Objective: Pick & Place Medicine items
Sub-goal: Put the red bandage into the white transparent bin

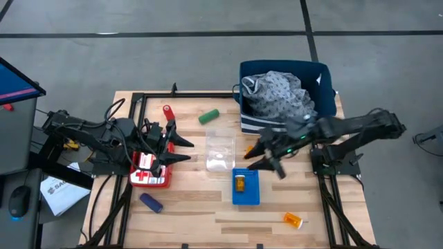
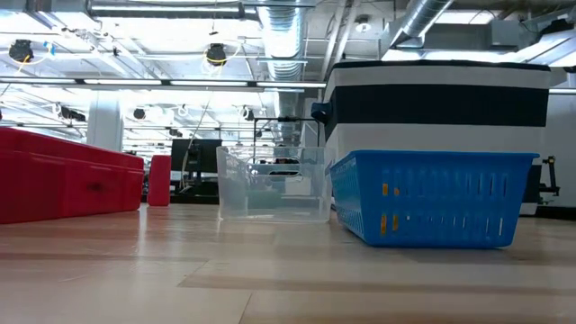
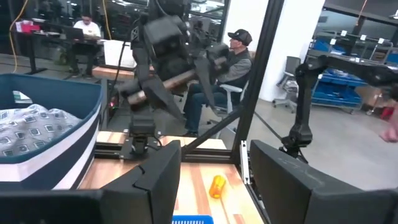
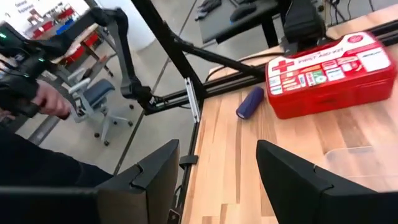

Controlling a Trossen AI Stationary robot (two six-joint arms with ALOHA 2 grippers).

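Dark-blue tube point(image 1: 150, 202) lies near the table's front left corner. The left gripper point(image 1: 181, 149), fingers spread, hovers beside the first-aid case point(image 1: 150, 170). The right gripper point(image 1: 257, 156), also spread and empty, hangs over the blue basket point(image 1: 246, 196), which holds one orange pill bottle point(image 1: 239, 183); another bottle point(image 1: 293, 220) lies front right.

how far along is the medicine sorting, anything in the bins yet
One orange pill bottle already lies in the small blue basket. Nothing is in hand: the left claw hovers open above the first-aid case, and the right claw hangs open beside the clear container. Still loose on the table: the red tube, green tube, dark-blue tube and another orange bottle.
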